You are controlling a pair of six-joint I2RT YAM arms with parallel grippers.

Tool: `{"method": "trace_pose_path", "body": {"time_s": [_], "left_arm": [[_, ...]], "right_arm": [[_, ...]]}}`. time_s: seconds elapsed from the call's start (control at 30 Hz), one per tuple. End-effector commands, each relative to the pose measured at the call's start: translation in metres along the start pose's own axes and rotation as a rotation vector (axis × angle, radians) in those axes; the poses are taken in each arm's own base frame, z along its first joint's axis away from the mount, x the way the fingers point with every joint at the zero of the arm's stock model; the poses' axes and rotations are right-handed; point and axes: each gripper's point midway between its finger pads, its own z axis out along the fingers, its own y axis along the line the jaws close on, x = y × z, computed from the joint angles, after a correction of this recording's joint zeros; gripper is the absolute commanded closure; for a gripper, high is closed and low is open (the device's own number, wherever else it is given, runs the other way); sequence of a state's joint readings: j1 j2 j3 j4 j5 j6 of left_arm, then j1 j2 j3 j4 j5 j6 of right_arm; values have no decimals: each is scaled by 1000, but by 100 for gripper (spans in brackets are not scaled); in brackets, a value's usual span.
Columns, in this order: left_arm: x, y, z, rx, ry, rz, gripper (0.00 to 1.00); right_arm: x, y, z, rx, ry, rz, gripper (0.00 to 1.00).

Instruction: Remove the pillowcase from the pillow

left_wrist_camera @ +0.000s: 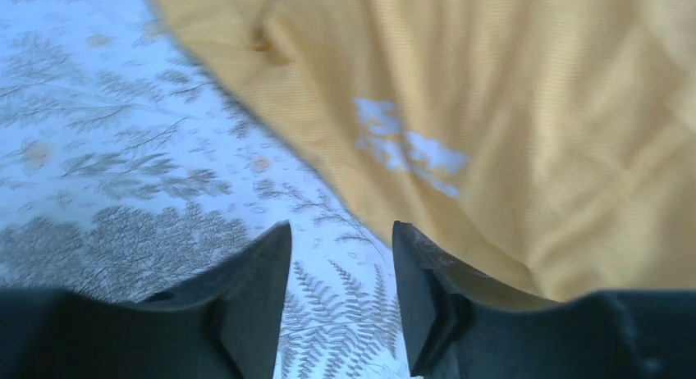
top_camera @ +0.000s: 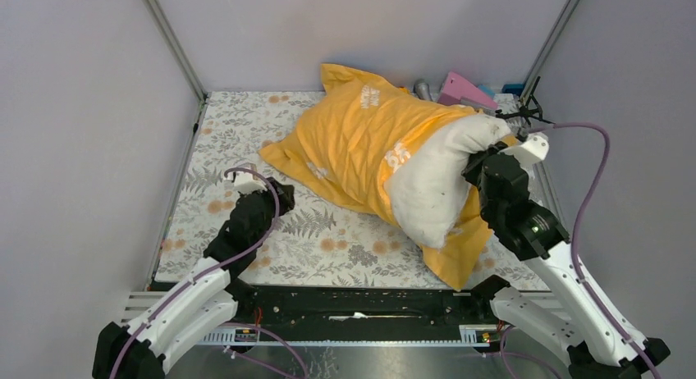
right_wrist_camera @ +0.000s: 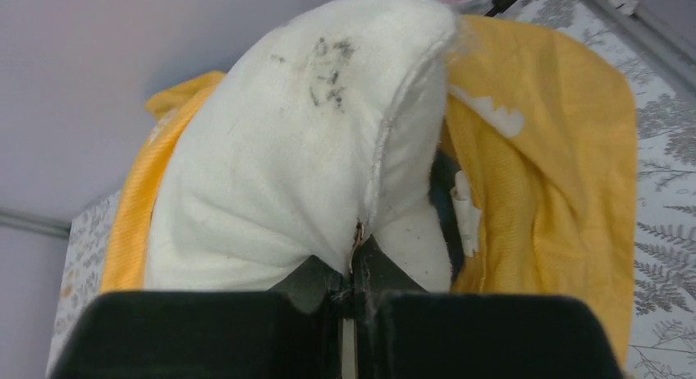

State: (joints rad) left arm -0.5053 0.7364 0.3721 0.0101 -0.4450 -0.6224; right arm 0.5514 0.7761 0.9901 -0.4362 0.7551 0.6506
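Right jaws: clenched on a pinch of the pillow (right_wrist_camera: 279,166) at its stitched seam, closest to the right wrist view.
Left jaws: released and empty, over the floral tabletop (top_camera: 246,125) just beside the pillowcase (left_wrist_camera: 509,108) edge; whether one finger touches the cloth cannot be told.
Pillow: its off-white end (top_camera: 435,178) sticks out of the cover's open mouth on the right side, raised off the tabletop; the rest is inside, running toward the far left.
Pillowcase: yellow-orange fabric (top_camera: 353,141) draped over most of the pillow, its mouth bunched around the bare end (right_wrist_camera: 558,174).
Handling, pillow: likely light and squashy; a seam pinch gives firmer purchase than the plump face, though a thin fold could slip under a hard pull.
Handling, pillowcase: thin and floppy, apt to bunch and drag on the stuffing.
Where to hold: probably the slack closed corner (top_camera: 275,153) nearest the left arm (top_camera: 246,223), pulling away from the right arm (top_camera: 525,215).
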Motion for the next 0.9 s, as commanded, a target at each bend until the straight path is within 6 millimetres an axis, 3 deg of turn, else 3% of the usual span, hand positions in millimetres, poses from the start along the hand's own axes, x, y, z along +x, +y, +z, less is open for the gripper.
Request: {"method": "trace_pose_path", "body": {"time_s": [0.0, 0.07, 0.17, 0.3, 0.4, 0.5, 0.57, 0.7, 0.87], "left_arm": [[-8, -78, -31, 485, -24, 69, 42], [-6, -107, -53, 691, -39, 87, 37], [-6, -134, -77, 860, -67, 123, 33], [3, -155, -97, 967, -68, 165, 25], [7, -163, -105, 978, -87, 195, 12], [11, -164, -101, 907, -106, 236, 6], [16, -159, -88, 809, -99, 275, 1], [40, -143, -47, 532, 4, 401, 1], [49, -124, -23, 333, 44, 446, 3]], "right_arm": [[35, 65, 5, -272, 164, -12, 100], [57, 91, 2, -395, 265, -19, 100], [84, 115, -2, -517, 372, -16, 100], [111, 131, -6, -589, 446, -16, 100], [128, 146, -19, -660, 455, -51, 100], [143, 160, -31, -716, 456, -100, 100], [152, 167, -37, -747, 473, -113, 100], [162, 180, -50, -824, 501, -98, 100], [164, 187, -61, -879, 524, -90, 100]]}}
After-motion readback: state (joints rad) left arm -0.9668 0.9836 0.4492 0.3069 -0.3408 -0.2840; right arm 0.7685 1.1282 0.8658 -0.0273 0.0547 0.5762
